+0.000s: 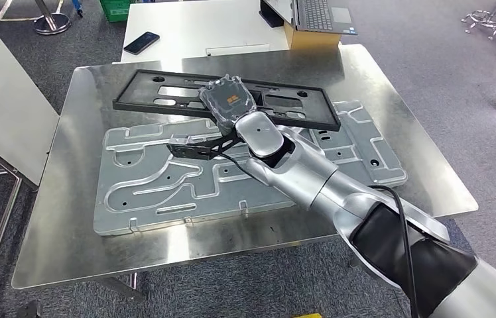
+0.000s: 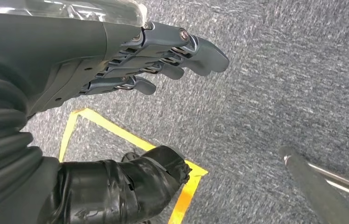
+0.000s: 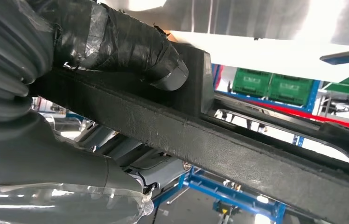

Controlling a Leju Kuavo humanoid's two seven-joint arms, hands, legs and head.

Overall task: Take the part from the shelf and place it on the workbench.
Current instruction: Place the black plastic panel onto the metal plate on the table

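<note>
Head view high, looking down on the workbench, right wrist view pressed close to the black frame both share, left wrist view facing the carpet.

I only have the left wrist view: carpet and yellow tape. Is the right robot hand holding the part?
Observer: Yes. The right robot hand grips the black rectangular plastic frame on its long near edge.
Operator: Is it over the workbench?
Observer: Yes, above the far side of the grey embossed metal plate on the shiny steel workbench. I can't tell if it touches.
Operator: Anything beyond?
Observer: A dark phone lies on the white table.
</note>
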